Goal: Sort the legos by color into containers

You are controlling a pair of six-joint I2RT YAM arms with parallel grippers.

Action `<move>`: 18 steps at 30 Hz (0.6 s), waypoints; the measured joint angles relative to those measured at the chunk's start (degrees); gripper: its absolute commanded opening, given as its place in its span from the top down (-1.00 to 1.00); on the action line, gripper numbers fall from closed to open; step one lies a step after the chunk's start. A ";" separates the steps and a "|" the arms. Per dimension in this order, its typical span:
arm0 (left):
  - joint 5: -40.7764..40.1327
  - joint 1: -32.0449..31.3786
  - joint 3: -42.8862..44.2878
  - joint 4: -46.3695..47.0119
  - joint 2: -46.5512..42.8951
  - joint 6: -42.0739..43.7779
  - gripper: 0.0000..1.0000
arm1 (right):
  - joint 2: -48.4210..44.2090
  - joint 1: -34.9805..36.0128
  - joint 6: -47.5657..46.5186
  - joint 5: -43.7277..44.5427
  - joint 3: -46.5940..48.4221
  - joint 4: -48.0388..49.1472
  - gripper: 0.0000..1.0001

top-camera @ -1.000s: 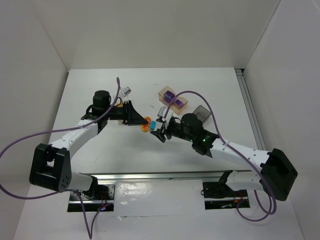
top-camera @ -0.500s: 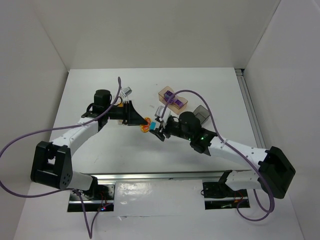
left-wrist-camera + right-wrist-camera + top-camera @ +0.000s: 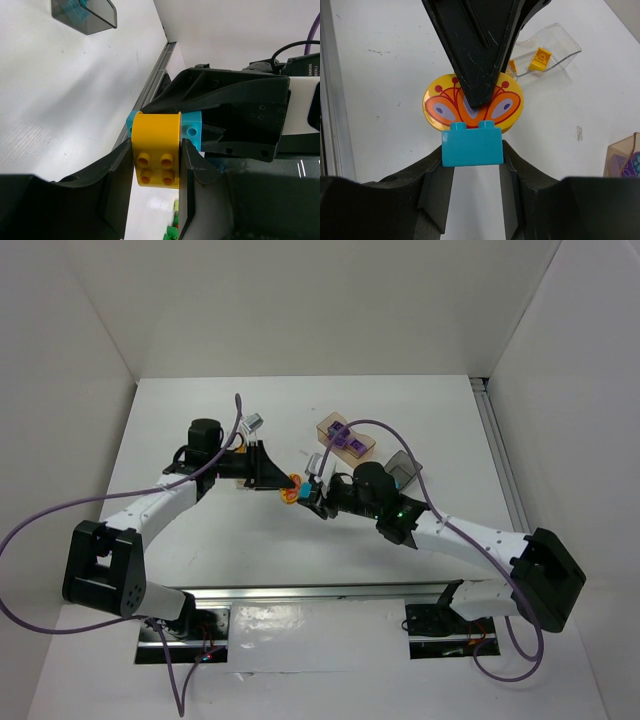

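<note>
White walls (image 3: 300, 300) enclose a plain white bench (image 3: 180, 410). Near its middle the two arms meet tip to tip.

The left hand (image 3: 156, 150) is clamped on a glossy yellow brick (image 3: 156, 131) with four studs and a rounded face printed with an orange butterfly. The right hand (image 3: 471, 156) is clamped on a small boxy teal brick (image 3: 471, 145) with two studs showing.

The teal brick touches the yellow one and appears plugged onto it. The pair lies along the line between the hands, yellow toward the left edge and teal toward the right. They likely need pulling apart along that line.

A dark grey tray (image 3: 100, 19) holding one teal piece sits toward the right edge, nearer the right arm. A clear tray (image 3: 562, 45) holding yellow pieces sits beyond the left hand, toward the far edge. A peach-tan tray (image 3: 368, 448) with purple bricks (image 3: 340, 430) lies near the far edge, right of the middle.
</note>
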 measured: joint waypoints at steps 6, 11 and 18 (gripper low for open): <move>0.09 0.07 0.37 -0.44 0.00 -0.20 1.00 | -2.40 0.37 0.96 2.32 -2.16 1.18 0.76; -0.90 2.97 0.46 -1.44 0.00 -0.02 1.00 | -7.23 0.00 2.49 7.93 -6.12 1.29 0.83; -6.73 5.70 1.05 -6.36 -0.76 1.11 1.00 | -9.90 0.02 6.73 21.18 -7.76 0.31 0.87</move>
